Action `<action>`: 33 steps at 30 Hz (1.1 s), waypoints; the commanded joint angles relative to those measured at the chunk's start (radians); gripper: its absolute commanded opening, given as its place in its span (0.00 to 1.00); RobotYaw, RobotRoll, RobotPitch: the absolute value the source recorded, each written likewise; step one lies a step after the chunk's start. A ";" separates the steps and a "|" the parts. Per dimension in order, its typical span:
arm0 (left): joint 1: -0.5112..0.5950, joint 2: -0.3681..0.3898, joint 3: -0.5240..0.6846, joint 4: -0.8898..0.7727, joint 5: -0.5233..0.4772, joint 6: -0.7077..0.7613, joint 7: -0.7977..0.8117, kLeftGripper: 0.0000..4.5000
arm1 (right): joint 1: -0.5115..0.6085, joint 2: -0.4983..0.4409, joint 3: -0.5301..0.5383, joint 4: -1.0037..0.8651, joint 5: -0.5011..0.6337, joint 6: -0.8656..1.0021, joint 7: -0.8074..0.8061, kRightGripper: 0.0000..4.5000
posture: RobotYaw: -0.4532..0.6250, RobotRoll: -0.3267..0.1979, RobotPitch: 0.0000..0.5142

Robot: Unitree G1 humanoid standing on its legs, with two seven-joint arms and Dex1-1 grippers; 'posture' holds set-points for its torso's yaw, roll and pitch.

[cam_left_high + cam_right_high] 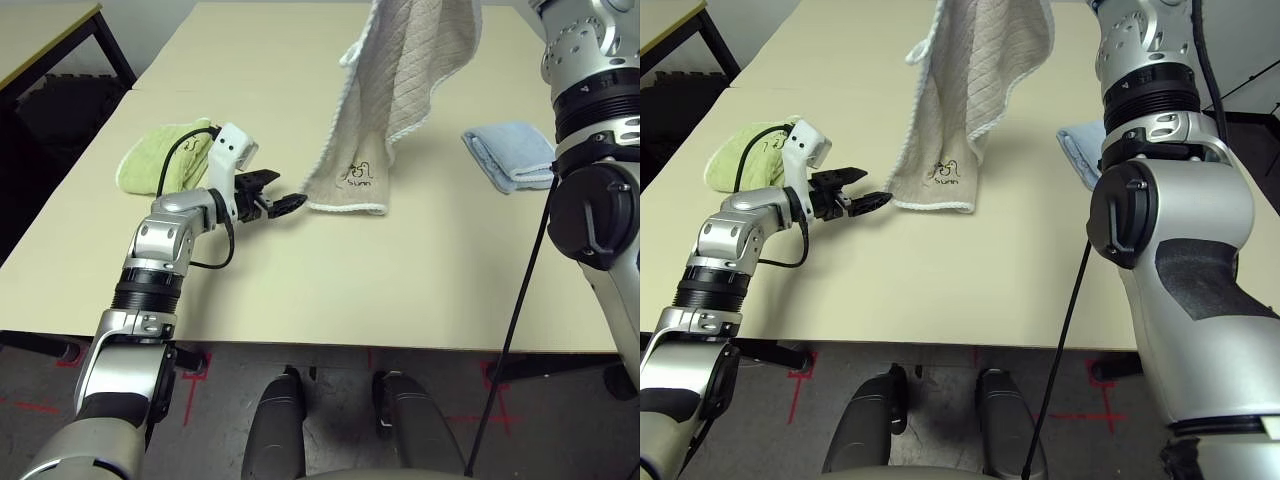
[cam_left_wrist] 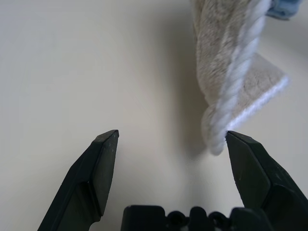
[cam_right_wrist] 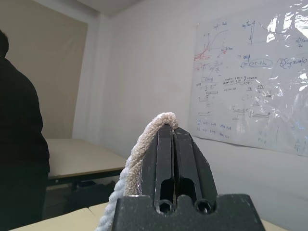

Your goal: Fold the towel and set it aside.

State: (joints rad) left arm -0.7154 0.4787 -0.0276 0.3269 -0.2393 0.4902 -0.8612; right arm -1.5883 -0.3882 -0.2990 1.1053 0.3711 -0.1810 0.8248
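At about nine o'clock on the table [image 1: 420, 300] a lime-green cloth [image 1: 160, 155] is seen lying folded, just behind the left gripper [image 1: 283, 203]. That gripper is held low over the tabletop with its fingers spread wide and nothing between them, pointing toward three o'clock at the bottom corner of the towel [image 1: 400, 90]. In the left wrist view the corded corner [image 2: 219, 137] is seen hanging just inside one fingertip [image 2: 250, 163], not yet pinched.

The towel is hung up at the table's middle, its lower hem [image 1: 345, 208] resting on the surface, its dark mark [image 1: 357, 176] facing the robot, and its upper part carried out of view toward twelve o'clock. It is held by the right gripper [image 3: 172, 130], whose fingers are shut tight on the corded edge, as the right wrist view shows.

The step in hand is judged to be the taking of the lower corner, so that the cloth may be spread and folded; no fold has yet been made. A short advance toward three o'clock and a clean closing on the cord are called for next, with the tabletop not to be scraped.

At about three o'clock a light blue cloth [image 1: 512, 152] lies folded, well apart from the hem. The right forearm [image 1: 1170, 230] stands before it. Nothing is seen between the open fingers and the corner. A person in dark clothes [image 3: 19, 144] and a whiteboard [image 3: 255, 77] are seen in the right wrist view.
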 commanded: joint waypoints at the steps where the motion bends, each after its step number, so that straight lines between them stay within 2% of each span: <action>1: -0.003 -0.013 0.000 -0.031 -0.022 0.040 0.001 1.00 | -0.030 -0.009 -0.007 -0.004 -0.004 -0.016 0.007 0.01 | 0.45 0.62 0.23; 17: 0.037 -0.016 0.013 -0.102 -0.060 0.191 0.039 1.00 | -0.028 -0.004 -0.005 -0.003 -0.006 -0.018 0.011 0.01 | 0.45 0.62 0.22; 20: 0.033 -0.036 0.025 -0.103 -0.077 0.203 0.054 0.86 | -0.027 -0.005 -0.005 -0.004 -0.006 -0.019 0.012 0.00 | 0.45 0.62 0.22; 30: 0.025 -0.024 0.010 -0.100 -0.092 0.247 0.028 0.03 | -0.025 -0.009 -0.003 -0.007 -0.009 -0.019 0.011 0.00 | 0.44 0.62 0.21; 33: 0.023 -0.005 0.009 -0.097 -0.088 0.261 0.017 0.01 | -0.021 -0.013 -0.003 -0.003 -0.011 -0.020 0.009 0.00 | 0.44 0.62 0.21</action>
State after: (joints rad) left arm -0.6925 0.4592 -0.0089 0.2434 -0.3204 0.7343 -0.8320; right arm -1.5885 -0.3861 -0.2981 1.1053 0.3683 -0.1823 0.8273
